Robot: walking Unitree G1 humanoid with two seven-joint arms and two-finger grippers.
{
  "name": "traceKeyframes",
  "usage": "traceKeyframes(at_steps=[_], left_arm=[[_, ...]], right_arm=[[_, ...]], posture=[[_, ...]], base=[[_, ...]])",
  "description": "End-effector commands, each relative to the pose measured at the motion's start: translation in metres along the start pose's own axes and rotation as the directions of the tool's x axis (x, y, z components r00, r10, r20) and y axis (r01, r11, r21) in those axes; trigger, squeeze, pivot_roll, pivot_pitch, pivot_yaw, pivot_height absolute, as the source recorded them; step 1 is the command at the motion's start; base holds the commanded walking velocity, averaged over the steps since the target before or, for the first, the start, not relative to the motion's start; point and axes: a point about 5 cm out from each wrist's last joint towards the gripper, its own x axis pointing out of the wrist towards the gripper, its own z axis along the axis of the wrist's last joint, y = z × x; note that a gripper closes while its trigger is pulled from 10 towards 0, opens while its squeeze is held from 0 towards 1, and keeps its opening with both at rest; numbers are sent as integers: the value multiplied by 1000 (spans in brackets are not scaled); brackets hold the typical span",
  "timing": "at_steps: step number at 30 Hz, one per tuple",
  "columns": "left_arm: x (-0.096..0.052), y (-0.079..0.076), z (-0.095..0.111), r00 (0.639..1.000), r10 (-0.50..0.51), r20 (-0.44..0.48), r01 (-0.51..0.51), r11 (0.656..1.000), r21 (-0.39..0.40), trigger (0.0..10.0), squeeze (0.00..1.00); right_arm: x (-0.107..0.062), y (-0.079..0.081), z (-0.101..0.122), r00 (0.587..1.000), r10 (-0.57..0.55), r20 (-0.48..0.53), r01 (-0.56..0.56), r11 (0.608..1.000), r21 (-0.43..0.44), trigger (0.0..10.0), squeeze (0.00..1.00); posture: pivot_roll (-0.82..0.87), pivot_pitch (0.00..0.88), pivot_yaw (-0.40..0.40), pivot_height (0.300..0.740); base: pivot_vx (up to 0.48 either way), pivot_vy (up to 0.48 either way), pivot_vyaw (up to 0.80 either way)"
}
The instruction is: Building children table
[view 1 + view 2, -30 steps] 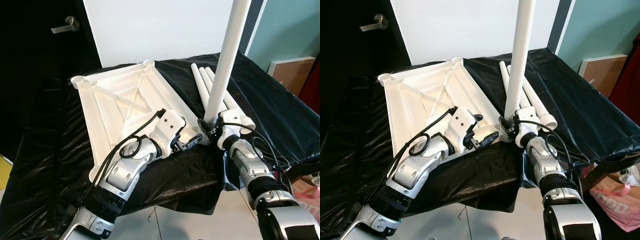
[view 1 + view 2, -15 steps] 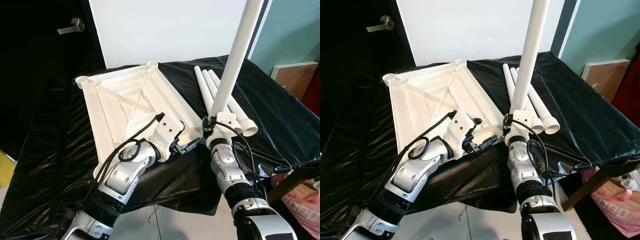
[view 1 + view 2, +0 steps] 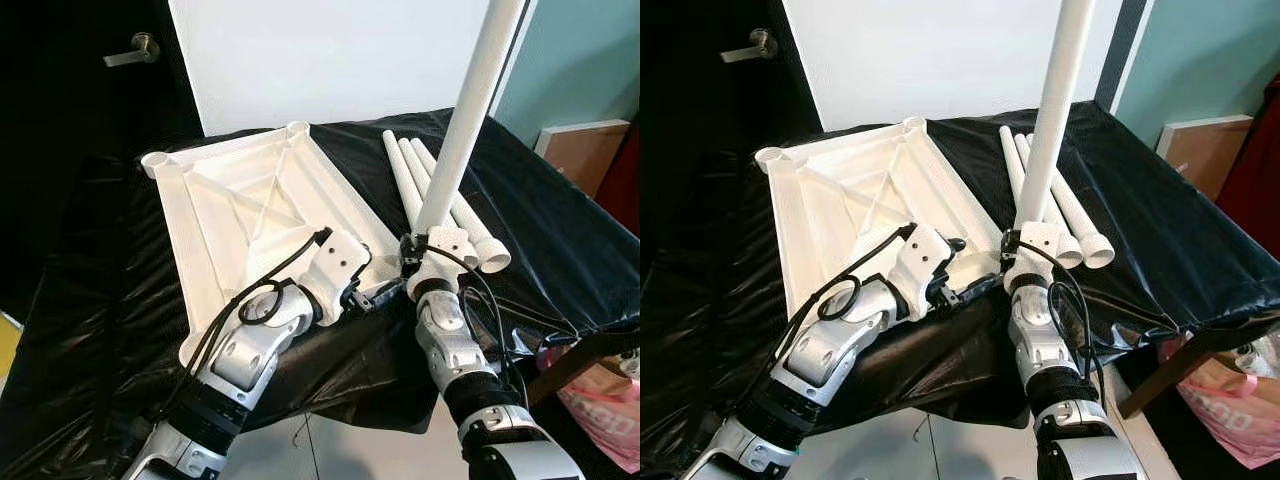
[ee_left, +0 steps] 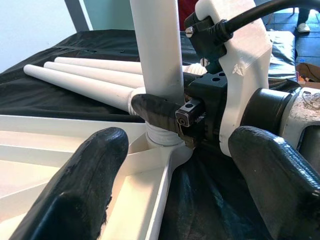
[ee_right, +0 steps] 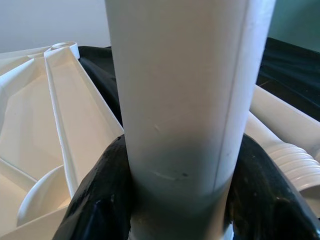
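Your right gripper (image 4: 165,112) has its fingers (image 5: 100,195) closed around the upright table leg (image 3: 465,130) near its base, where the leg stands in the near corner socket of the upturned white tabletop (image 3: 250,215). Your left gripper (image 3: 385,290) sits just beside that corner with its fingers (image 4: 75,190) spread and holding nothing. The tabletop lies on the black-covered surface (image 3: 560,220), with three spare legs (image 3: 430,180) lying side by side just right of it.
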Motion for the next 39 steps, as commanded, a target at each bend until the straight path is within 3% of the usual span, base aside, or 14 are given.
traceKeyframes(at_steps=[1, 3, 4, 9, 14, 15, 22, 23, 24, 26, 28, 32, 38, 39], left_arm=[[-2, -4, 1, 998, -58, -1, 58, 998, 12, 10000, 0], [-2, -4, 1, 998, -58, -1, 58, 998, 12, 10000, 0], [-2, -3, 1, 998, -56, -1, 56, 998, 12, 10000, 0], [-2, -3, 1, 999, -51, 0, 51, 999, 13, 10000, 0], [-1, -2, 2, 999, -46, 1, 46, 999, 11, 10000, 0], [-1, -2, 2, 999, -43, 1, 43, 999, 11, 10000, 0], [-1, 0, 2, 999, -36, 1, 36, 999, 12, 10000, 0], [-1, 1, 3, 999, -34, 2, 34, 999, 12, 10000, 0], [-1, 1, 3, 999, -34, 2, 34, 999, 12, 10000, 0], [0, 3, 3, 1000, -30, 4, 30, 999, 14, 10000, 0], [0, 3, 3, 1000, -30, 4, 30, 999, 14, 10000, 0], [0, 5, 5, 1000, -24, 7, 24, 1000, 16, 10000, 0], [0, 6, 5, 1000, -20, 8, 20, 1000, 16, 10000, 0], [-1, 5, 5, 1000, -17, 10, 17, 1000, 15, 10000, 0]], right_arm=[[-5, -6, -15, 997, -27, -71, 27, 1000, 7, 10000, 0], [-5, -6, -15, 997, -27, -71, 27, 1000, 7, 10000, 0], [-5, -8, -13, 998, -18, -57, 19, 1000, 11, 10000, 1000], [-3, -13, -3, 999, 46, 6, -46, 999, 11, 10000, 1000], [-2, -21, 2, 980, 199, 24, -199, 980, 5, 10000, 1000], [-1, -26, 3, 972, 235, 23, -235, 972, 0, 10000, 0], [0, -30, 5, 923, 384, 2, -384, 922, -47, 10000, 0], [0, -30, 5, 896, 444, -17, -444, 894, -67, 10000, 0], [0, -30, 5, 896, 444, -17, -444, 894, -67, 10000, 0], [2, -29, 4, 845, 532, -59, -535, 838, -106, 10000, 0], [2, -29, 4, 845, 532, -59, -535, 838, -106, 10000, 0], [14, -33, 7, 790, 597, -139, -613, 770, -175, 10000, 0], [17, -35, 8, 781, 604, -158, -624, 760, -180, 10000, 0], [18, -37, 6, 776, 605, -178, -630, 755, -181, 0, 0]], posture=[[-137, 0, 2, 740], [-137, 0, 2, 740], [-135, 0, 1, 740], [-135, 0, -3, 740], [-134, 0, -8, 740], [-133, 0, -6, 740], [-135, 0, -5, 740], [-137, 0, -4, 740], [-137, 0, -4, 740], [-139, 0, -2, 740], [-139, 0, -2, 740], [-132, 0, -5, 740], [-127, 0, -7, 740], [-127, 0, -7, 740]], base=[[0, 0, 0], [0, 0, 0], [0, 0, 0], [0, 0, 0], [0, 0, 0], [0, 0, 0], [0, 0, 0], [0, 0, 0], [0, 0, 0], [0, 0, 0], [0, 0, 0], [0, 0, 0], [0, 0, 0], [0, 0, 0]])
